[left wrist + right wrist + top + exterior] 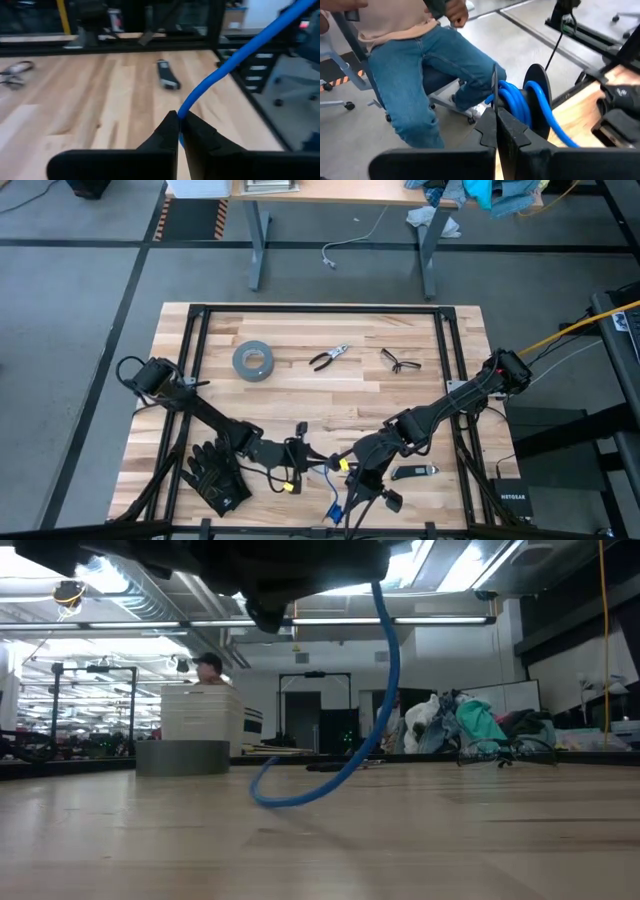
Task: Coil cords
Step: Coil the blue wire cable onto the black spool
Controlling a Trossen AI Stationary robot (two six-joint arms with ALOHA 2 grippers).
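**A:** The cords (335,480) sit at the six o'clock edge of your table (330,400), right between the two arms. The blue run (375,710) drops from overhead in the low view and curls down onto the wood.

**B:** Your left gripper (179,131)?

**A:** Clenched on the blue cable. In the left wrist view the two fingers meet at the tips and the cable leaves from between them, slanting up and away. From above, that gripper (300,448) lies just at nine o'clock of the cable.

**B:** And the right?

**A:** Your right gripper (496,116) has its fingers pressed together, and blue loops (516,102) wrapped on a black round part sit just past the tips. I can't tell whether a strand is pinched between them. From above it (350,470) is at three o'clock of the cable, tipped toward the table's edge.

**B:** Anything else near you?

**A:** Black gloves (215,475) at nine o'clock of the left gripper, a small dark folding tool (412,472) at three o'clock of the right one. Toward twelve o'clock, well apart: a grey tape roll (253,361), pliers (329,357) and safety glasses (400,361) in a row. Beyond the table edge, a seated person in jeans (415,65) shows in the right wrist view.
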